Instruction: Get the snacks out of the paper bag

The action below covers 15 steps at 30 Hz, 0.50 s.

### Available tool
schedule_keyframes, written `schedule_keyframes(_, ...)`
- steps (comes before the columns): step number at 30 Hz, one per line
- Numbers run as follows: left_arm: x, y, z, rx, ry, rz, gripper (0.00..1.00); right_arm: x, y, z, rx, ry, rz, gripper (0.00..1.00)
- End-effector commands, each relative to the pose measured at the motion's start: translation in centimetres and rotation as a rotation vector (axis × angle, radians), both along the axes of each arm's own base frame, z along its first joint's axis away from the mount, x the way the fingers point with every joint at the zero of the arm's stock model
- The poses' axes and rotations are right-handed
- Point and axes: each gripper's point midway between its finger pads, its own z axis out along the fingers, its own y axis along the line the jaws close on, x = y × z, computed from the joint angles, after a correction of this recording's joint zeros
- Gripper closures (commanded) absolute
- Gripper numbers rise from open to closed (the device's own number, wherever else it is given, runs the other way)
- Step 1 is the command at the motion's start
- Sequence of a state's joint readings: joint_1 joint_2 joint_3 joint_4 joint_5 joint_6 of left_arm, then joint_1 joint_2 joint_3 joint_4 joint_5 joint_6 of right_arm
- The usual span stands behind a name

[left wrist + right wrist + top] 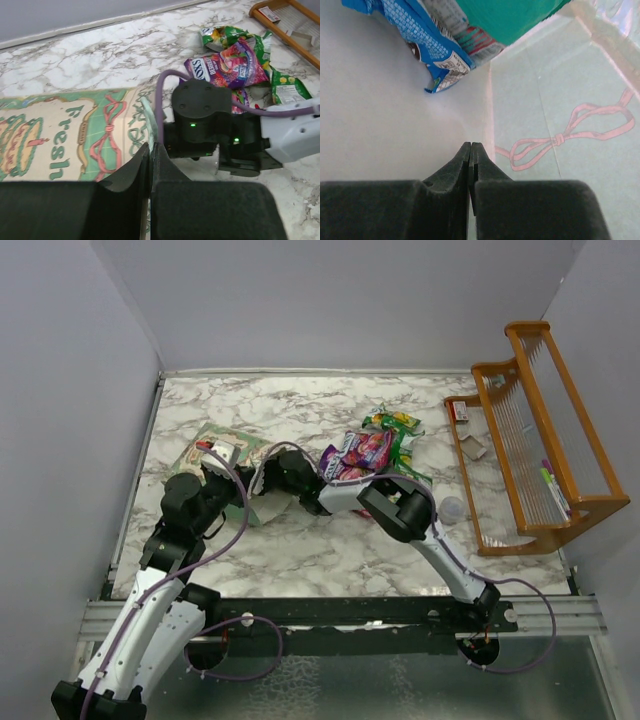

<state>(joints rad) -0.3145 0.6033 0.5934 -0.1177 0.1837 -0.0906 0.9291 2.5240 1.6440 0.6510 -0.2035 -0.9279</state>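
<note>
The pale-green paper bag [212, 443] lies on its side, printed face up, mouth to the right; its print fills the left part of the left wrist view [65, 135]. My left gripper [246, 478] is shut on the bag's mouth rim [145, 107], the paper pinched between its jaws [150, 146]. My right gripper [274, 480] reaches into the bag and is shut with nothing in it [470, 145]. Ahead of it inside lie a blue packet [420, 30] and a green packet [515, 15]. Purple and pink packets [358, 452] and a bright green one [396, 424] lie outside, right of the bag.
The orange wooden rack [540, 440] stands at the right edge. A small translucent cup [452, 508] sits near its front. The right arm's black wrist [200, 115] blocks the bag's mouth in the left wrist view. Grey walls close in the marble table [330, 540].
</note>
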Motion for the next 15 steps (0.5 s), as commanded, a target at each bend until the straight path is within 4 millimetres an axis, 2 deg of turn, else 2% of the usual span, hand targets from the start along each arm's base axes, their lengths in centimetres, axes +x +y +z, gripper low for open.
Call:
schedule_keyframes(1,0.7,1.5,0.3,0.021,-0.003,0.095,1.00,-0.4,-2.5,6.5,0.126,-0.023,-0.086,0.99)
schedule_keyframes(5,0.8,1.7,0.1,0.026,0.000,0.108,1.00,-1.8,-4.4,6.9,0.134,0.021,-0.097,0.99)
schedule_keyframes(8,1.0,1.9,0.0,0.031,0.002,0.119,1.00,-3.0,-4.9,7.0,0.136,0.069,-0.072,0.97)
schedule_keyframes(13,1.1,2.5,0.1,0.038,0.001,0.151,1.00,-5.4,-5.3,6.7,0.125,0.157,-0.019,0.70)
schedule_keyframes(15,1.0,2.8,0.3,0.039,-0.007,0.168,1.00,-6.8,-5.6,6.4,0.104,0.191,0.007,0.63)
